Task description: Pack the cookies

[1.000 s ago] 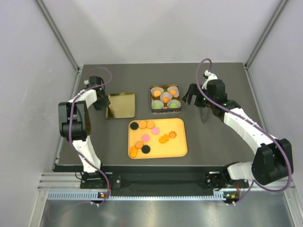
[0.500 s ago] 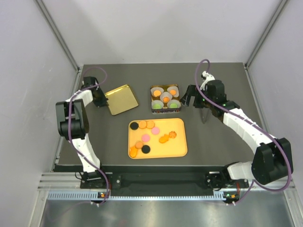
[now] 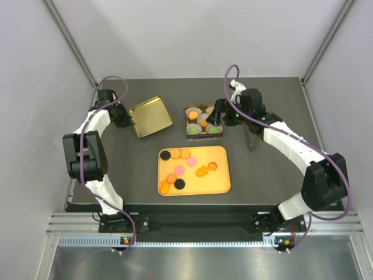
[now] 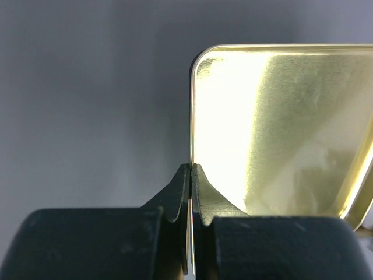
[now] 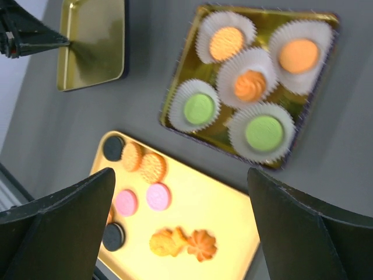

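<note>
Several loose cookies (image 3: 179, 169) (image 5: 157, 196), orange, pink and black, lie on a yellow tray (image 3: 220, 175) (image 5: 221, 204). More cookies sit in white paper cups inside a square gold tin (image 3: 204, 133) (image 5: 268, 13). The tin's gold lid (image 3: 150, 116) (image 4: 280, 128) stands tilted to the tin's left. My left gripper (image 3: 124, 119) (image 4: 191, 169) is shut on the lid's left edge. My right gripper (image 3: 217, 115) (image 5: 179, 175) hangs open above the tin's right side, holding nothing, and looks down on the tin and tray.
The dark tabletop (image 3: 268, 175) is walled by grey panels on three sides. A narrow object lies on the table to the right of the tin.
My left gripper shut on the lid's edge and moved it up and back, turning it. My right arm swung left from beside the tin to over it.
</note>
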`<state>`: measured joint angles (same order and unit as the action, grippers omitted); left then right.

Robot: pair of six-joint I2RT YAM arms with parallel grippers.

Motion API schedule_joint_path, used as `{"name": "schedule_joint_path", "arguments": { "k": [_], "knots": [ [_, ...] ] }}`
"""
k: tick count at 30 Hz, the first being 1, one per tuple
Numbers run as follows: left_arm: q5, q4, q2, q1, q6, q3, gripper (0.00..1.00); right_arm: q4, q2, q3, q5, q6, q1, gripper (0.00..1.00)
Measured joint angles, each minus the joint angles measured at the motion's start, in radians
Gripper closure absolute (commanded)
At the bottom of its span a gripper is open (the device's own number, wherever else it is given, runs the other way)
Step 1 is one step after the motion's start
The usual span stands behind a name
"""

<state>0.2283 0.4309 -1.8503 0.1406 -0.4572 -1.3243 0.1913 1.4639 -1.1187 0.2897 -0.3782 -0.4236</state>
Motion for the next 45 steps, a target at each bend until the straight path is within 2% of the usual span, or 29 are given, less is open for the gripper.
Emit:
{"name": "schedule_joint_path", "arguments": {
  "k": [6,12,16,28,31,34,37,38,43,44,45],
  "knots": [
    [0.05,-0.005,0.13,-0.022,-0.014,0.01,1.0,0.003,0.124,-0.164,0.082,0.01,-0.02,0.1],
    [0.042,-0.003,0.193,-0.171,-0.004,0.011,1.0,0.004,0.227,-0.287,0.159,0.006,-0.022,0.12],
    [0.055,0.004,0.198,-0.254,-0.002,0.011,1.0,0.015,0.246,-0.306,0.183,-0.004,-0.028,0.13],
    [0.044,0.014,0.198,-0.373,-0.011,-0.016,1.0,0.019,0.298,-0.331,0.2,-0.035,-0.032,0.19],
    [0.043,0.014,0.198,-0.396,-0.016,-0.016,1.0,0.019,0.311,-0.331,0.206,-0.051,-0.032,0.26],
    [0.043,0.011,0.198,-0.413,-0.021,-0.016,1.0,0.018,0.314,-0.331,0.213,-0.07,-0.032,0.38],
    [0.039,0.009,0.198,-0.424,-0.024,-0.016,1.0,0.017,0.314,-0.331,0.222,-0.097,-0.029,0.52],
    [0.036,0.009,0.198,-0.426,-0.024,-0.016,1.0,0.017,0.314,-0.331,0.23,-0.109,-0.025,0.6],
    [0.035,-0.003,0.199,-0.435,-0.023,-0.016,1.0,0.013,0.314,-0.331,0.254,-0.151,-0.01,0.75],
    [0.035,-0.006,0.199,-0.436,-0.023,-0.016,1.0,0.013,0.314,-0.331,0.256,-0.158,-0.007,0.84],
    [0.035,-0.009,0.2,-0.436,-0.021,-0.016,0.94,0.013,0.314,-0.331,0.258,-0.165,-0.005,0.88]
  ]
}}
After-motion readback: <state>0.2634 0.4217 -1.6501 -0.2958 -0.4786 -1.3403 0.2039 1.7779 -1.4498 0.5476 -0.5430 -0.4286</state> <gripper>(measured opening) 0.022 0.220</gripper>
